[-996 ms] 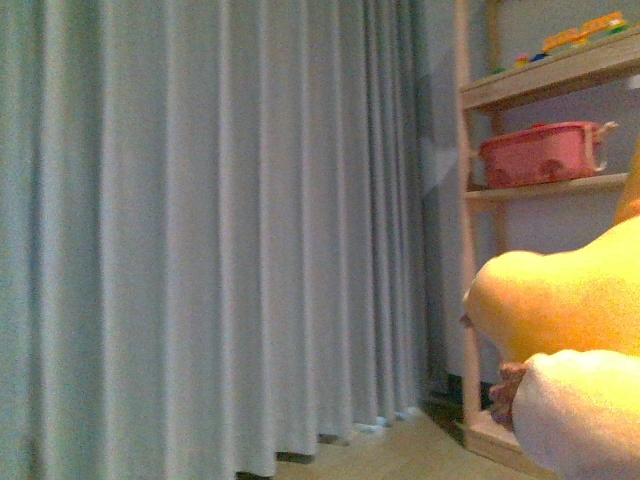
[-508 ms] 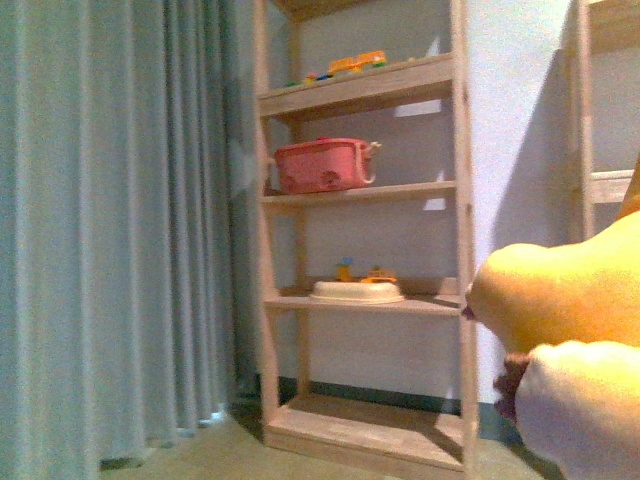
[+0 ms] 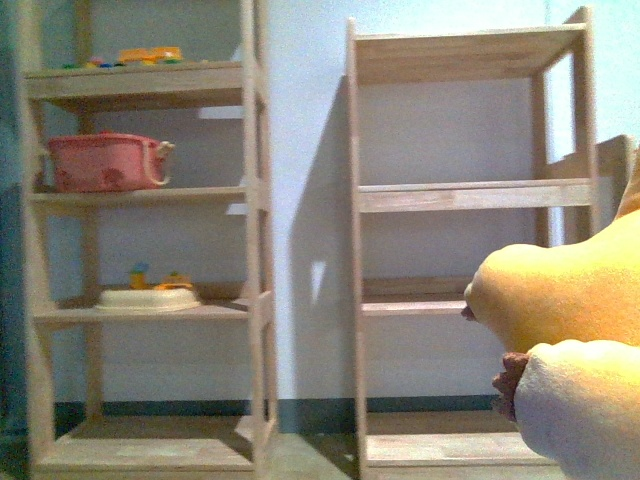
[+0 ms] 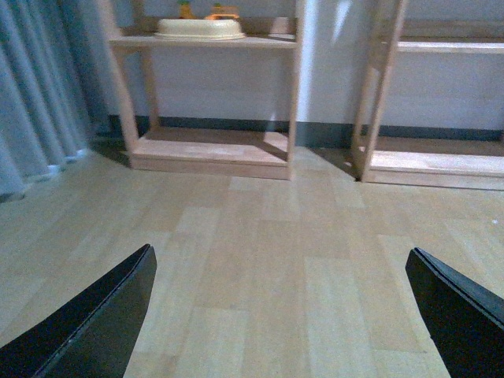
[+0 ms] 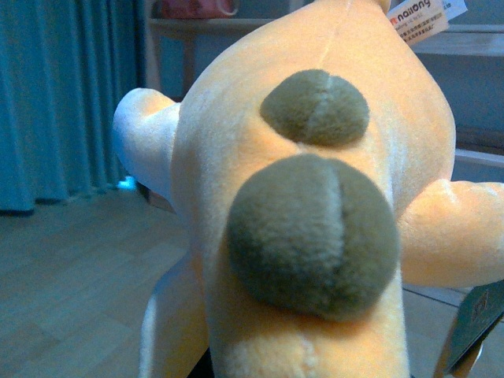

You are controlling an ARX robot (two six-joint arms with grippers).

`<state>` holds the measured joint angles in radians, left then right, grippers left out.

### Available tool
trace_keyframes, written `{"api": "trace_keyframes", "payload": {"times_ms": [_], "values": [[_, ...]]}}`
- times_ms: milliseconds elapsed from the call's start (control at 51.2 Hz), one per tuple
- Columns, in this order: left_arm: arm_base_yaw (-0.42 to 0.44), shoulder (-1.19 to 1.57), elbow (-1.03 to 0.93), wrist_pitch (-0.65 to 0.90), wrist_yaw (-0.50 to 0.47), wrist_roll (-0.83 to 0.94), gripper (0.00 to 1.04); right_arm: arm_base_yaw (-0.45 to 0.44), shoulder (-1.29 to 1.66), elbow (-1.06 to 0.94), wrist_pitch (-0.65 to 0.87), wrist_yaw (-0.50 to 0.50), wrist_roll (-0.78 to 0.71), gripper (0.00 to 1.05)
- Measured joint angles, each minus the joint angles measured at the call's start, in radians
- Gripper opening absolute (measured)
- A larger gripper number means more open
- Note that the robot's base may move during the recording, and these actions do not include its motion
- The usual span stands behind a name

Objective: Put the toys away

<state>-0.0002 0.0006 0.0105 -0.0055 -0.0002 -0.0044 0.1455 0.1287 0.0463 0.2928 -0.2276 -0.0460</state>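
The orange-yellow plush animal (image 3: 570, 300) fills the lower right of the front view, with a cream patch (image 3: 590, 410) below it. In the right wrist view the plush animal (image 5: 236, 157) fills most of the picture, showing two grey-brown round pads and a paper tag (image 5: 421, 16). My right gripper is shut on it, its fingers hidden beneath the plush. My left gripper (image 4: 279, 315) hangs open over the wooden floor, with nothing between its black fingers (image 4: 94, 323).
Two wooden shelf units stand against the wall ahead, the left one (image 3: 250, 200) and the right one (image 3: 470, 195). The left holds a pink basket (image 3: 105, 162), a cream tray (image 3: 148, 298) and small coloured toys (image 3: 148, 55). A curtain (image 4: 39, 94) hangs to the left.
The front view has swung from the curtain to both shelf units. The plush animal keeps its place in the view, still held.
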Motion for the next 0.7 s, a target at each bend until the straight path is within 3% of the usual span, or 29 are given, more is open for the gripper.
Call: {"api": "trace_keyframes", "payload": {"times_ms": [703], "values": [[-0.001,0.000,0.000,0.000,0.000,0.000,0.98,0.000,-0.002,0.000,0.000,0.000,0.000,0.07]]}}
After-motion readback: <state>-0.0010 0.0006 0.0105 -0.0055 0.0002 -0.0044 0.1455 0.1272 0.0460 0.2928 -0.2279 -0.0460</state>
